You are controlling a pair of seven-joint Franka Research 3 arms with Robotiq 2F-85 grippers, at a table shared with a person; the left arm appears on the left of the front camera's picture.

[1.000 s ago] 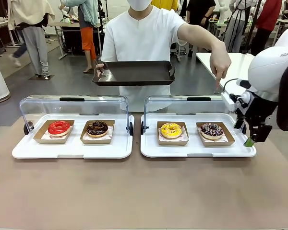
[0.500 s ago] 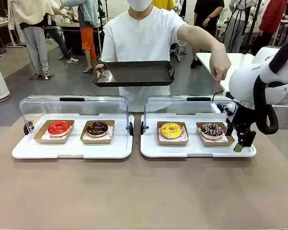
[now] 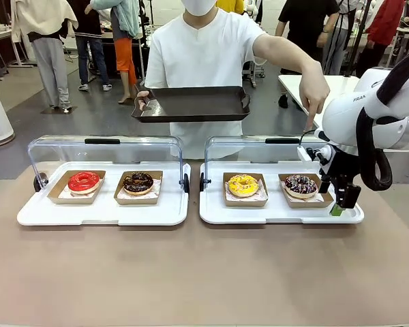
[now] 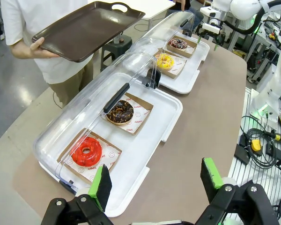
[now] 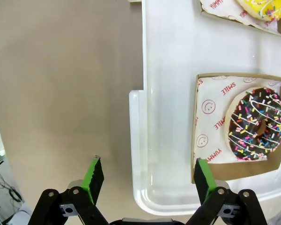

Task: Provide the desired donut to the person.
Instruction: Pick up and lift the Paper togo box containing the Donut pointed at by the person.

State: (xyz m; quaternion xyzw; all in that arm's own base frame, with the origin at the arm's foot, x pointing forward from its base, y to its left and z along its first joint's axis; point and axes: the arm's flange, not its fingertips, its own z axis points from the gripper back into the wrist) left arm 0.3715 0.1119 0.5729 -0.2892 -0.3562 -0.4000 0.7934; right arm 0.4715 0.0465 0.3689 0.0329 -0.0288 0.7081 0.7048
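Left gripper point(image 4: 154, 166): fingers apart, empty, hanging over the near left end of the table point(image 4: 196, 122) — idle.

Right gripper point(image 5: 147, 161): fingers apart, empty, low at the right end of the right-hand white tray point(image 3: 279, 216), straddling its rim with one pad over bare table.

Sprinkled chocolate donut point(image 3: 300, 184) sits untouched in its cardboard boat point(image 3: 307, 203), just beside that gripper.

Beyond, the person's hand point(image 3: 315, 90) points down at it. The other hand holds a dark serving tray point(image 3: 193, 103), empty.

Judgement: choice made, gripper close — grasp, lift and delivery all left.
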